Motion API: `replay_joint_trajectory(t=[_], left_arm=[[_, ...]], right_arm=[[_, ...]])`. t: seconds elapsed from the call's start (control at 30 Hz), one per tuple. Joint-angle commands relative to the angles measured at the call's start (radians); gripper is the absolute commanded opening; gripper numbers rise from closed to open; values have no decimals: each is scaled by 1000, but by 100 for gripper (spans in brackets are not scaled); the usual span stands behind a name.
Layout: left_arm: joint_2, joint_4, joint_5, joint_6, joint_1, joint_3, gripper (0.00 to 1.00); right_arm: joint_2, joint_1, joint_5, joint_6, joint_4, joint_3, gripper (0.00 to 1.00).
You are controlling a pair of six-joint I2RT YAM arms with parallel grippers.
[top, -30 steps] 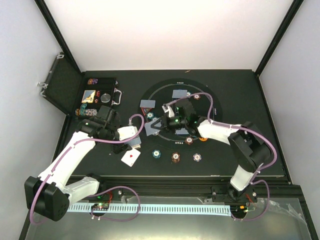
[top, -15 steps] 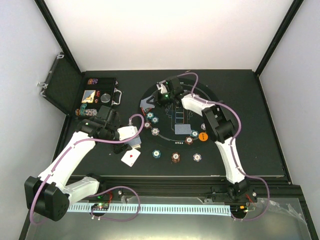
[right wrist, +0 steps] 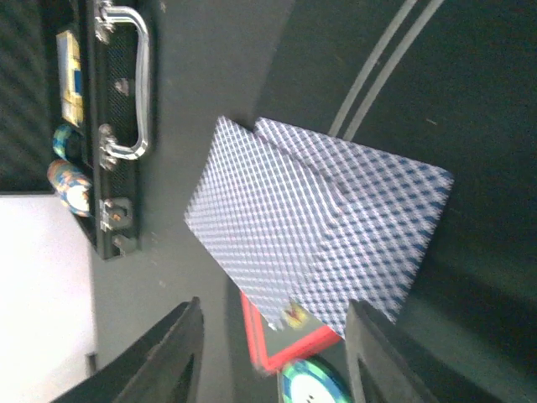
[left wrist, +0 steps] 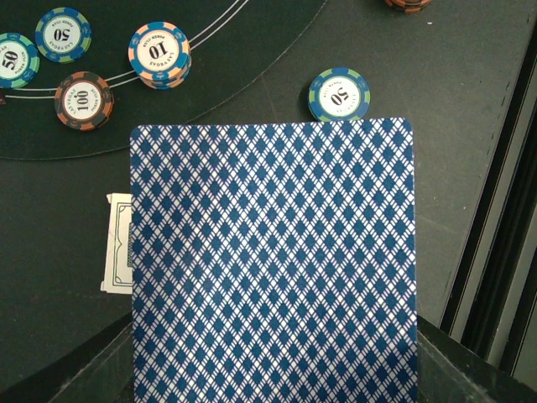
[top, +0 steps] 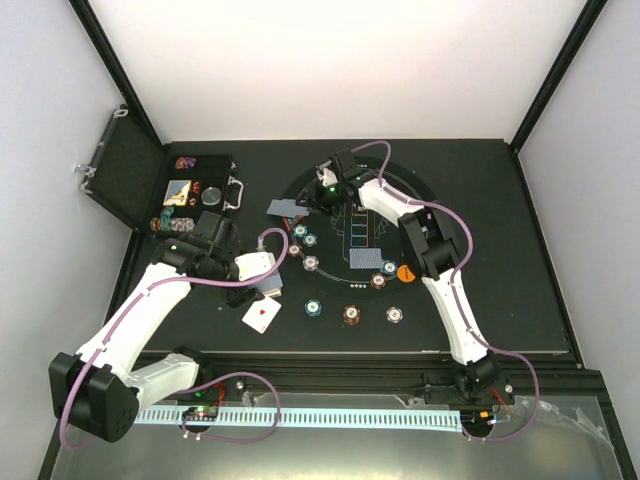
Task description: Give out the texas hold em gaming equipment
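Observation:
My left gripper hovers near the mat's left side, shut on a stack of playing cards. The top card's blue diamond back fills the left wrist view and hides the fingers. My right gripper reaches to the far left of the round mat and stands open. Just beyond its fingertips lie two overlapping face-down cards, free of the fingers. Striped chips sit round the mat, with an orange button on its right.
The open black case, with its metal handle and more chips, stands at the back left. A face-up card lies near the front edge. Another face-down card lies mid-mat. Three chips line the mat's near rim.
The right arm swung from mid-mat to the mat's far left. Its jaws then opened and let go of a card. The left arm has stayed put.

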Motion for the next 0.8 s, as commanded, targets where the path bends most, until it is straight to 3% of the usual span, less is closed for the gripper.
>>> replay_joint_trajectory(t=[0.0, 0.17, 0.47, 0.77], left_arm=[[-17, 12, 26, 0, 7, 14, 2], [-26, 12, 27, -4, 7, 18, 2], [-21, 19, 20, -4, 7, 15, 2], [-5, 20, 38, -14, 7, 36, 2]], right_arm=[[-116, -24, 84, -104, -128, -55, 54], [-267, -28, 137, -161, -151, -201, 65], [-707, 60, -75, 46, 340, -822, 89], [-845, 250, -125, 246, 655, -1080, 93]])
